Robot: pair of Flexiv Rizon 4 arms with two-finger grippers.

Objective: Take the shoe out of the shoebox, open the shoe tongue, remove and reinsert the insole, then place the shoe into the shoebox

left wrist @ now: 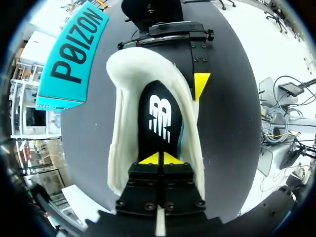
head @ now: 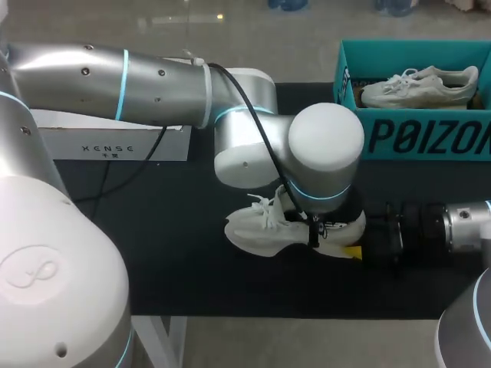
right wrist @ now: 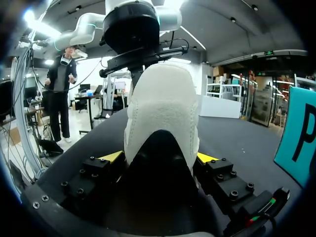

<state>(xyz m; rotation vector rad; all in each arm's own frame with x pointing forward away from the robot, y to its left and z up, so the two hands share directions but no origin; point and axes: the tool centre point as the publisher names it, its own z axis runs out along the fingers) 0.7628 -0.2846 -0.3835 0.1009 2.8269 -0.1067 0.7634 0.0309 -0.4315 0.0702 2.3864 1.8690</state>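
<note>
Black table (head: 192, 284), matte and flat, filling most of the head view. At its far right edge, a teal shoebox (head: 414, 138), open on top, with a pale second shoe (head: 422, 86) lying lengthwise inside. At the far left edge, a low white box (head: 115, 142).

Near the table's middle, well apart from the shoebox, the white shoe (head: 257, 230). Long axis side to side across the table: toe toward the left arm's side, heel toward the right arm's side, laces on top.

Left arm (head: 153, 84) in from the left, its wrist straight above the shoe and hiding the shoe's middle in the head view. Left tool (left wrist: 159, 159) down inside the shoe's opening, fingers pressed together with only a seam between, yellow tips against the black insole (left wrist: 160, 113). Pinching the insole or merely touching it: cannot tell.

Right arm (head: 468, 226) low over the table, in from the right. Right tool (right wrist: 159, 158) spread around the heel, one yellow fingertip (right wrist: 111, 156) on each flank, both touching, clamping the shoe from two sides. In the left wrist view, one of those tips just beside the heel's outer wall.
</note>
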